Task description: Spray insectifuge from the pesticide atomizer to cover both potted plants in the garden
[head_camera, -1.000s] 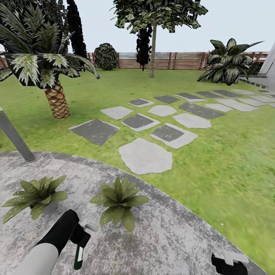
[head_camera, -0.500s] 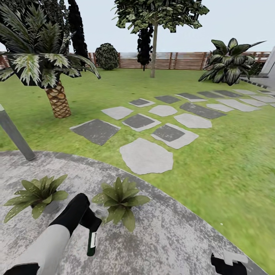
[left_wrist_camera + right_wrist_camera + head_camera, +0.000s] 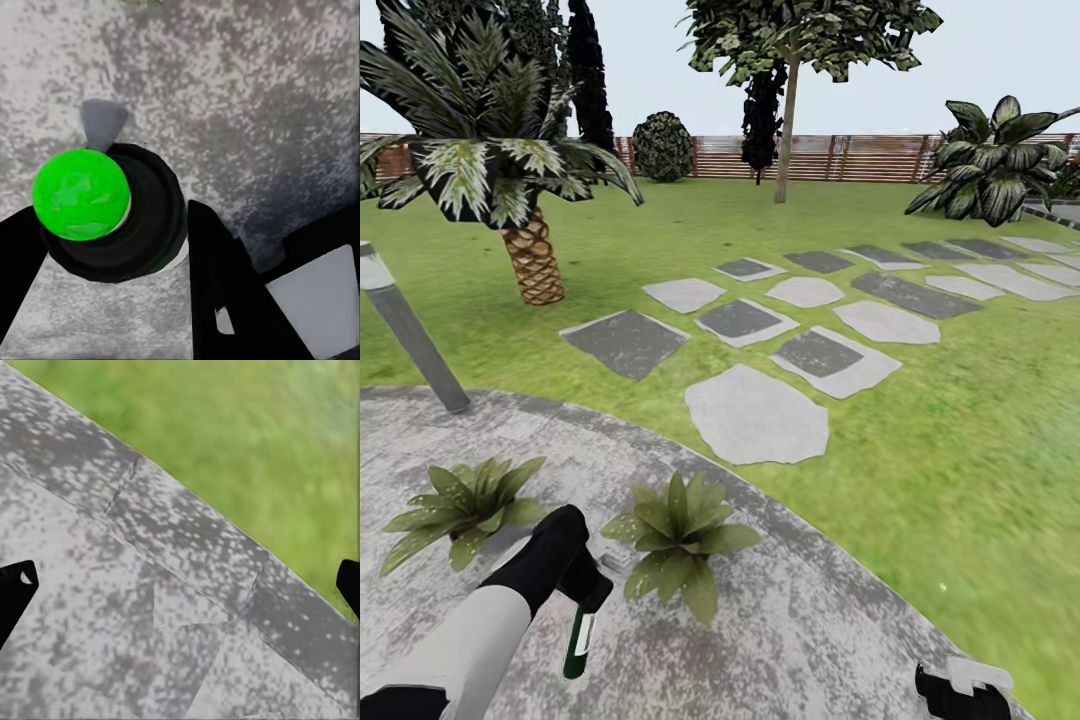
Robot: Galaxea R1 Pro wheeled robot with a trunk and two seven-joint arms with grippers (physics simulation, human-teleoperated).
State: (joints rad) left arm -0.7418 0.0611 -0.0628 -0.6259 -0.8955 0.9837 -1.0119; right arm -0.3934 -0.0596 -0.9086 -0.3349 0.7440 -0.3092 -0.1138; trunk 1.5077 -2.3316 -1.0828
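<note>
1. The left gripper (image 3: 582,592) is closed around the pesticide atomizer (image 3: 579,643), its dark fingers pressing the bottle's sides in the left wrist view, so the bottle hangs below the claw over the paved patio (image 3: 810,620)
2. The bottle's bright green tip (image 3: 81,193) points up toward the wrist camera, not at the leaves; I judge it must be re-aimed before spraying
3. The nearer potted plant (image 3: 678,540) sits just beside the claw on its right, close enough for spray to reach; the other potted plant (image 3: 460,505) lies near on its left
4. The right gripper (image 3: 965,690) hangs idle and spread wide with nothing between its tips, well apart from both plants, over the patio's edge beside the lawn (image 3: 960,450)
</note>
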